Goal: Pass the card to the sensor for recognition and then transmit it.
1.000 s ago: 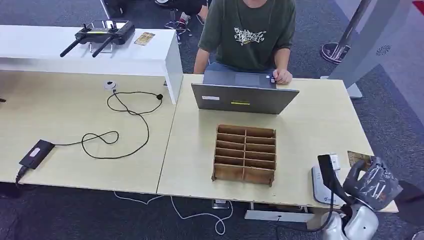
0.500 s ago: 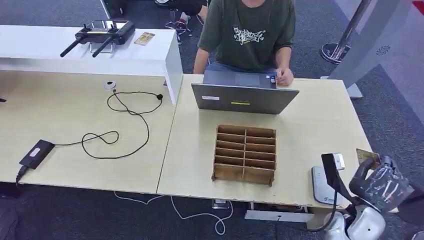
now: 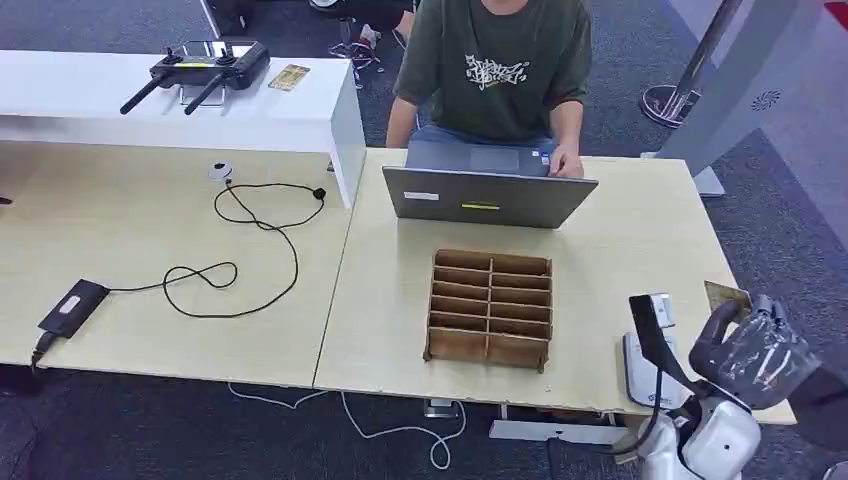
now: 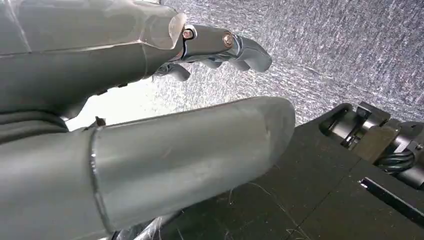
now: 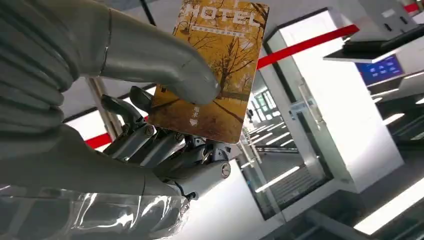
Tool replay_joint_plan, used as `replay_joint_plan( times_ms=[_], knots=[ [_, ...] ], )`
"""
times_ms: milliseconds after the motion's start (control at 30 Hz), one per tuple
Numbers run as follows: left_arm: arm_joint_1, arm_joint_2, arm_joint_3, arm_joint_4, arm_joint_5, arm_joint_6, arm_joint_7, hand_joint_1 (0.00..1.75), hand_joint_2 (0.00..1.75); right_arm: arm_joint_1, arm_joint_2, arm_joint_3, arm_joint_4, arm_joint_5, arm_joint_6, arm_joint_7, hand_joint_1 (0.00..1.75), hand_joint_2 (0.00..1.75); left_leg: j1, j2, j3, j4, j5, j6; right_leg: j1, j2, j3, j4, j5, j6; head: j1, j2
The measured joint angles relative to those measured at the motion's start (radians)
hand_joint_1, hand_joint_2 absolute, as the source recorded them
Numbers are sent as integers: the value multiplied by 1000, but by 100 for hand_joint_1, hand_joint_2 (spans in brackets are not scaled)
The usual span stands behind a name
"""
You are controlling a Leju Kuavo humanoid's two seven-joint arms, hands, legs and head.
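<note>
The card (image 5: 215, 70), a hotel key card printed with autumn trees, sat at the lower right of the head view, pinched between the thumb and fingers of the right hand (image 3: 752, 345) above the table's (image 3: 620, 250) near right corner.

Going left to right across the head view: a black cable (image 3: 240, 250) trailed over the left table, the wooden slotted rack (image 3: 490, 305) stood at centre, and the white sensor pad (image 3: 645, 375) lay just left of the right hand. A person (image 3: 490, 60) sat behind a laptop (image 3: 485, 195) at upper centre.

To do the step well, the card's flat face should probably be swung left and lowered squarely over the pad, with the pinch kept firm at one edge so the thumb does not cover it.

The left hand (image 4: 150, 100) hung over dark carpet, fingers apart, holding nothing.
</note>
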Motion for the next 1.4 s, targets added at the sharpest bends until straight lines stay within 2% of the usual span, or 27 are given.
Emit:
replay_joint_plan(
  times_ms=[567, 1400],
  knots=[
    [0, 0, 0, 0, 15, 5, 0, 0, 0, -89, -71, 226, 15, 0, 0, 82, 175, 175, 0, 0, 0, 0, 0, 0, 0, 0, 0, 0, 0, 0, 0, 0],
    [-3, 0, 0, 0, 15, 0, 0, 0, 0, -212, -111, 390, 102, 0, 1, 102, 175, 175, 0, 0, 0, 0, 0, 0, 0, 0, 0, 0, 0, 0, 0, 0]
  ],
)
